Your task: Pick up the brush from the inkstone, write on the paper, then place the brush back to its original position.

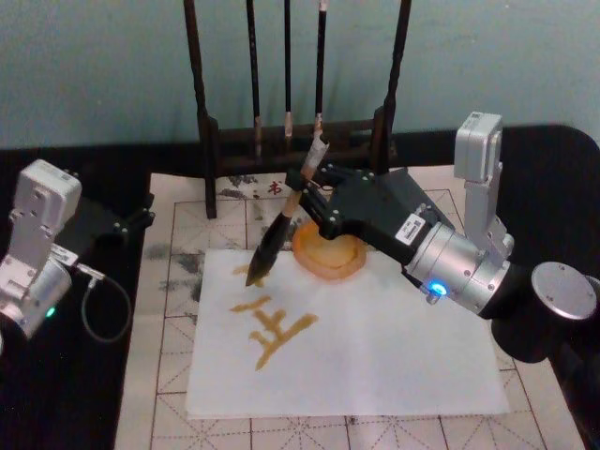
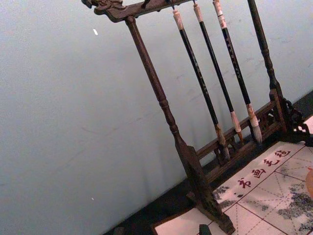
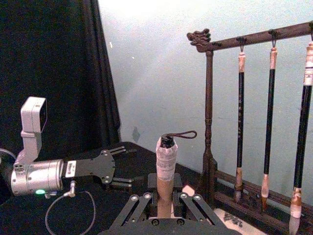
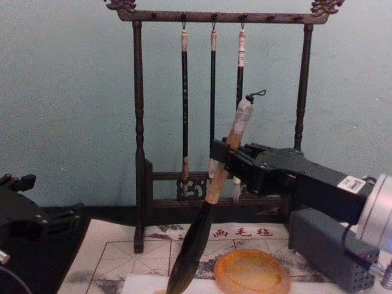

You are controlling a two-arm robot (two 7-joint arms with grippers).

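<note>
The right gripper (image 1: 302,192) is clamped on the tan handle of the brush (image 1: 286,214), its fingers closed around the wood a little above the glossy black ferrule. Gripper and handle hang over the far left edge of the inkstone (image 1: 328,258), a round amber dish. The brush is tilted: its white end cap leans up and away behind the inkstone, and its dark bristles point down, just to the left of the inkstone.

The bristle tip meets or nearly meets the white paper (image 1: 375,347); whether it actually touches cannot be made out. The paper spreads out on the robot's side of the inkstone, which sits at the paper's far edge. Amber brush strokes (image 1: 272,328) mark the paper, nearer the robot than the inkstone and a little to its left.

A dark wooden rack (image 1: 291,141) holding three thin brushes stands behind the inkstone.

The left gripper (image 1: 145,214) rests well to the left of the inkstone, off the paper, its fingers apart and holding nothing.
</note>
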